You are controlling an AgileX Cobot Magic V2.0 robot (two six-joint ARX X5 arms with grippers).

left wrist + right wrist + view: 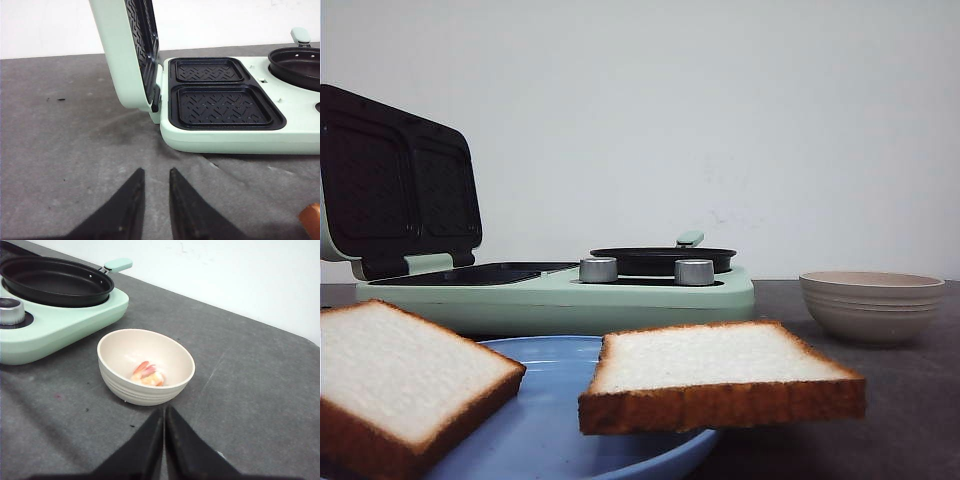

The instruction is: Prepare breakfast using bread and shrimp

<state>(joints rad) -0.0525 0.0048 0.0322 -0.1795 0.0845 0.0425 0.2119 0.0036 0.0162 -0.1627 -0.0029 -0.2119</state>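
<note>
Our left gripper barely parted, right gripper closed, both empty; we risk tipping the beige ribbed bowl grabbing the small orange-pink shrimp.

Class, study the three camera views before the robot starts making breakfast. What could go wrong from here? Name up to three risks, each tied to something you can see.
1. One bread slice overhangs the blue plate rim; a nudge might tip it off.
2. The shrimp is small and lies deep in the beige bowl; the right gripper could miss it or push the bowl.
3. The upright lid could obstruct the left gripper reaching the grill trays.
</note>
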